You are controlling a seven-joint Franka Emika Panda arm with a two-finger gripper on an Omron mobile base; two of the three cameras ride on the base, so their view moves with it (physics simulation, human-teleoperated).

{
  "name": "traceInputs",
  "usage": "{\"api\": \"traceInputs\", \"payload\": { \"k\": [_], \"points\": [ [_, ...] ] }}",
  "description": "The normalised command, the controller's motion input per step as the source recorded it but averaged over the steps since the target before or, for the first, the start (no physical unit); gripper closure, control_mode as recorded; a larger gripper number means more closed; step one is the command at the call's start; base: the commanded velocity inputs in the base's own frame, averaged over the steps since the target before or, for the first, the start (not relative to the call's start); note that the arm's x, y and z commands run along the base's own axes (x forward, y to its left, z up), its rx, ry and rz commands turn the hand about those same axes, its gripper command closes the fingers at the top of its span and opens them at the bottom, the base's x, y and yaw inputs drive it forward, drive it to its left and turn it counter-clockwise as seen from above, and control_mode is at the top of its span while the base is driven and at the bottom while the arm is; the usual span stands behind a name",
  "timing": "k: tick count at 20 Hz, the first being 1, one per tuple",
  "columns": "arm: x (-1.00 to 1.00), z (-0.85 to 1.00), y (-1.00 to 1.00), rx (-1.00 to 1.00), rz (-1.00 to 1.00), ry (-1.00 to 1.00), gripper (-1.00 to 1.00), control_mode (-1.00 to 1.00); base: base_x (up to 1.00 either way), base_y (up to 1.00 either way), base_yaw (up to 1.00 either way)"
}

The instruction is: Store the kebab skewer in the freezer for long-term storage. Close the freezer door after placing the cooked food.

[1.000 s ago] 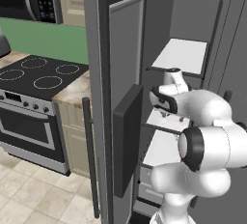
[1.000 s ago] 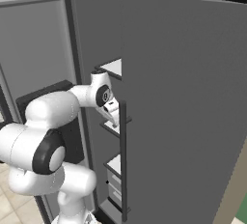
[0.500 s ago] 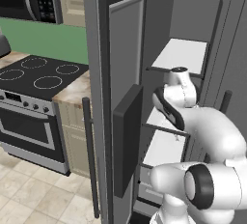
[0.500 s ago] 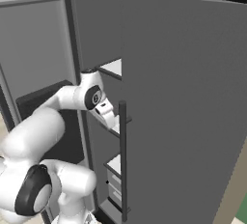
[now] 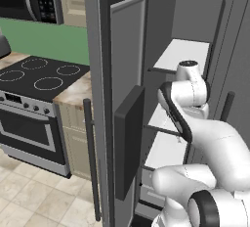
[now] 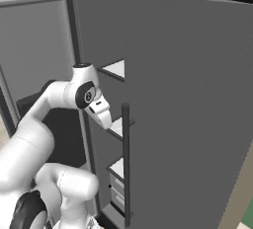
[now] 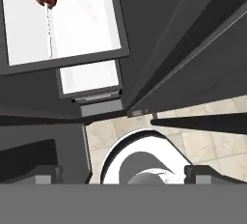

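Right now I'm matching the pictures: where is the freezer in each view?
Left base view: freezer right of centre, behind its open door.
Right base view: left of centre.
Hand view: upper left, looking down into it.
Shared landmark: its white shelves.

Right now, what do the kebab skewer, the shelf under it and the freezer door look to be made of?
Kebab skewer: thin pale stick, probably wood, with lumpy reddish-brown meat at one end.
Shelf: flat matte white, likely plastic; dark rim.
Freezer door: uniform grey with a dull sheen, metal-like; black dispenser panel.
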Motion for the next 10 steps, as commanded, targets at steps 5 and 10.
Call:
{"api": "traceInputs", "payload": {
  "k": [5,10],
  "points": [
    [-0.47,0.31,0.0,0.19,0.03,0.0,-1.0,-1.0,0.0,0.0,0.0],
    [-0.67,0.16,0.02,0.07,0.07,-0.03,-1.0,-1.0,0.0,0.0,0.0]
  ]
}}
